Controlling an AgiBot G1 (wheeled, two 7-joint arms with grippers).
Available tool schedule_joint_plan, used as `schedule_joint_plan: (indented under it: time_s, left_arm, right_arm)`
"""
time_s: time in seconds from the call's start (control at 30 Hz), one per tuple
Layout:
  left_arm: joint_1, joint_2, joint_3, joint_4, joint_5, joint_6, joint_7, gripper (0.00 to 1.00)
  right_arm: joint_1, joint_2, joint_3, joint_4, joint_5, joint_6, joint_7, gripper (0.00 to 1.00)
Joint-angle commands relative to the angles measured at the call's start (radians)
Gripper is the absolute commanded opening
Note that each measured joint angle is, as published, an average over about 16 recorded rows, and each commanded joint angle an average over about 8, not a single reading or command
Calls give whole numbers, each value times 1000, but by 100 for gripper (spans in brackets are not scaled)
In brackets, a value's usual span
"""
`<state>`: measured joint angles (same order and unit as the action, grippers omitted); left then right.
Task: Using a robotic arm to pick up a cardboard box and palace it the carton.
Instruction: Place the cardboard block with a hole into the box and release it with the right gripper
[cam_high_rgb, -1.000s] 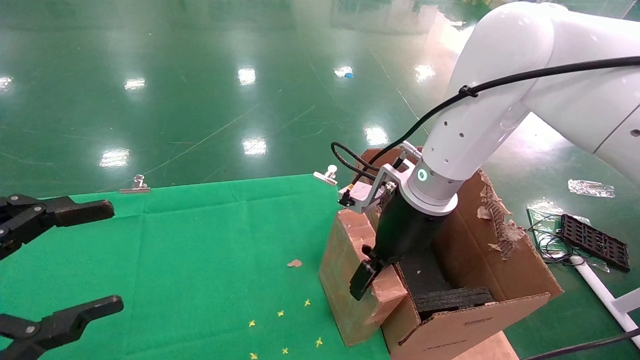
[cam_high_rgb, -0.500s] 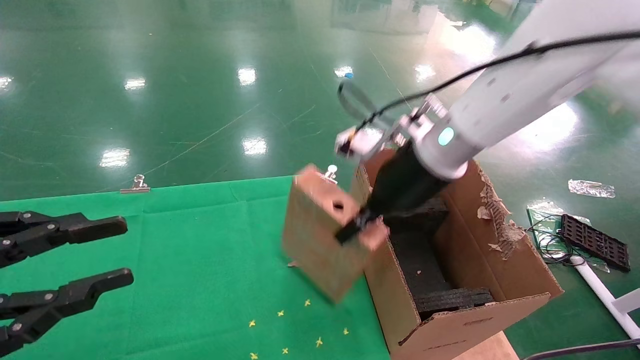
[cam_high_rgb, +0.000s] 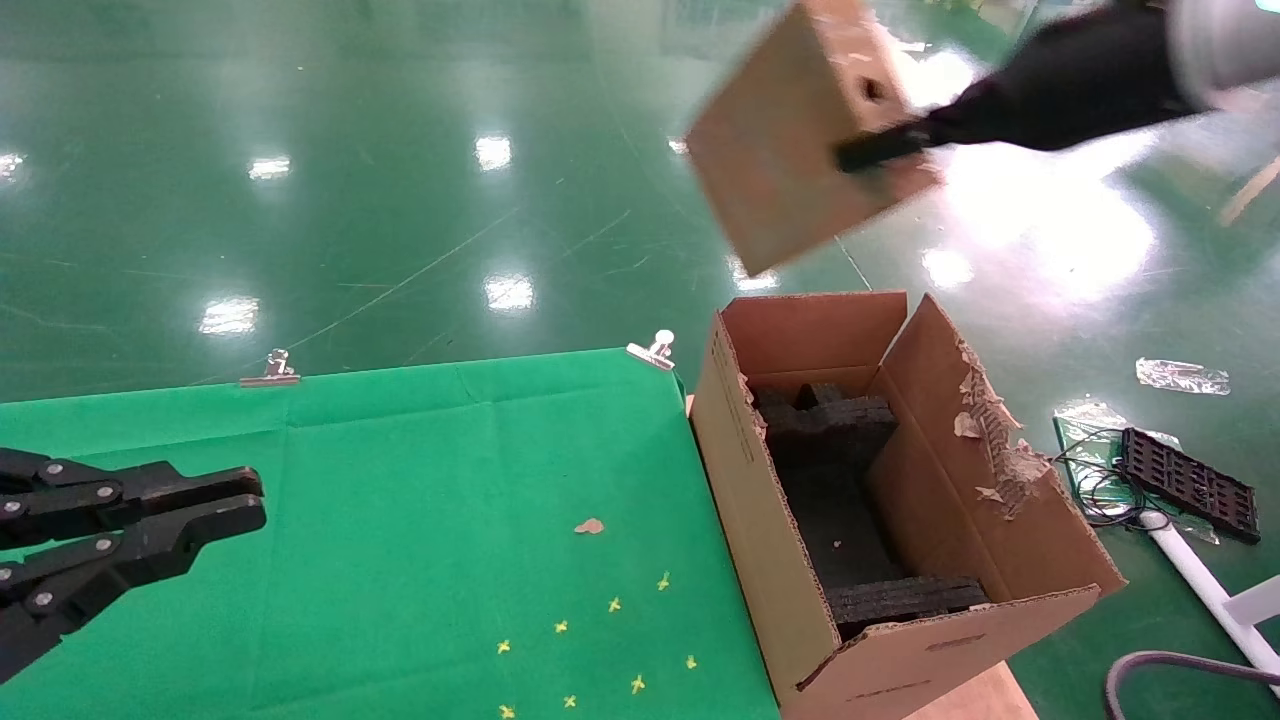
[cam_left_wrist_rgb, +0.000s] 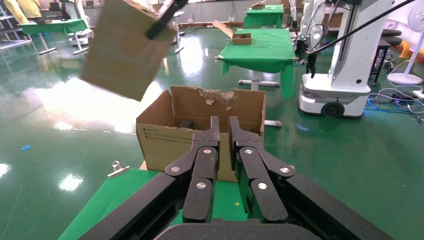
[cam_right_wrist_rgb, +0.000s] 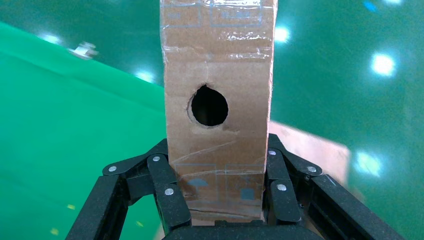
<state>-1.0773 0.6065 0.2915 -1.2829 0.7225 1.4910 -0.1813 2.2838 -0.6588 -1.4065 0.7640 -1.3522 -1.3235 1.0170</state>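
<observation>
Because clearing the flaps calls for height, held well above the carton (cam_high_rgb: 905, 480): box (cam_high_rgb: 800, 135) clamped across its narrow sides by the right gripper (cam_high_rgb: 868, 150) fingers (cam_right_wrist_rgb: 172, 200). Ragged flap (cam_high_rgb: 990, 450) and foam blocks (cam_high_rgb: 830, 430) likely narrow the drop. Parked beside the carton over the green surface (cam_high_rgb: 400, 500), left gripper (cam_high_rgb: 245, 500), fingers slightly apart.

Table (cam_high_rgb: 400, 470) under green cloth, clipped at its far edge by two metal clips (cam_high_rgb: 268, 370); cardboard scrap (cam_high_rgb: 589, 526) and yellow marks (cam_high_rgb: 612, 604) on top.
</observation>
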Motion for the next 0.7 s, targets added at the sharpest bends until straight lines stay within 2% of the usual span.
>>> schedule_joint_plan:
  time_s: [0.03,0.13,0.17,0.4,0.43,0.7]
  left_arm:
    - [0,0,0,0,0,0,0,0]
    - [0,0,0,0,0,0,0,0]
    - [0,0,0,0,0,0,0,3]
    - [0,0,1,0,-1,0,0,91]
    - [0,0,1,0,-1,0,0,100]
    - [0,-1,1,0,-1,-1,1,100]
  right_arm:
    - [23,23,-6,-31,-29,-12,-16,0]
    - [23,47,-27,-69,-61,-41,-12,0]
    - [20,54,-34,-81,-69,-50,-9,0]
    - [-45,84,-71,-165,-88,-84,25,0]
    - [-58,83,-77,-180,-90,-87,32,0]
    - [-143,36,-122,-313,-123,-97,68,0]
